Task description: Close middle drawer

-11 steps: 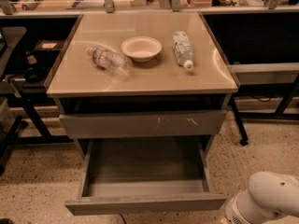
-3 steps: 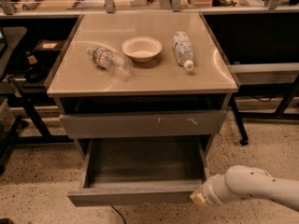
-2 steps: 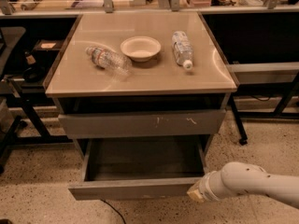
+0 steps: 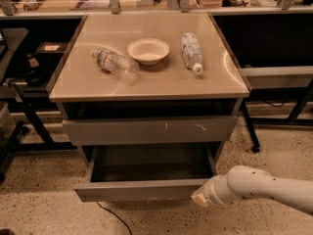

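The middle drawer (image 4: 137,191) stands open at the bottom of the grey cabinet, its shallow grey tray showing and its plain front facing me. My gripper (image 4: 199,198) sits at the end of the white arm coming in from the lower right. It is against the right end of the drawer's front. The taller drawer front with white scratch marks (image 4: 146,129) above it is shut.
The cabinet top (image 4: 146,82) carries two lying plastic bottles (image 4: 113,62) (image 4: 191,50) and a white bowl (image 4: 148,50). Dark shelving and table legs stand at left and right. A cable runs over the speckled floor (image 4: 112,218) under the drawer.
The arm has moved left and forward to the drawer's front. The drawer has slid part of the way into the cabinet.
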Robot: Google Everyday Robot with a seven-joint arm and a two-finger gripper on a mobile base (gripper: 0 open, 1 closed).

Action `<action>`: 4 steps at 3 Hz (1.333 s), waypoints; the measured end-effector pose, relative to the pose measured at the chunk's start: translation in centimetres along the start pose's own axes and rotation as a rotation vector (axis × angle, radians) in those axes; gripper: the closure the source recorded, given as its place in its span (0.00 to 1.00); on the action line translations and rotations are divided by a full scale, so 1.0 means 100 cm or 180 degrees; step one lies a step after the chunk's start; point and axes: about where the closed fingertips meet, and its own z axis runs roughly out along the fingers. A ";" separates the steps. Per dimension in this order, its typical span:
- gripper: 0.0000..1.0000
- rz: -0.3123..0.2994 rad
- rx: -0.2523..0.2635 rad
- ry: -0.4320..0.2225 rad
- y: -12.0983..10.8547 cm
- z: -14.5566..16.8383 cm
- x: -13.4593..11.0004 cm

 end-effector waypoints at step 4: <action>1.00 0.0232 0.0612 -0.0450 -0.054 0.028 -0.036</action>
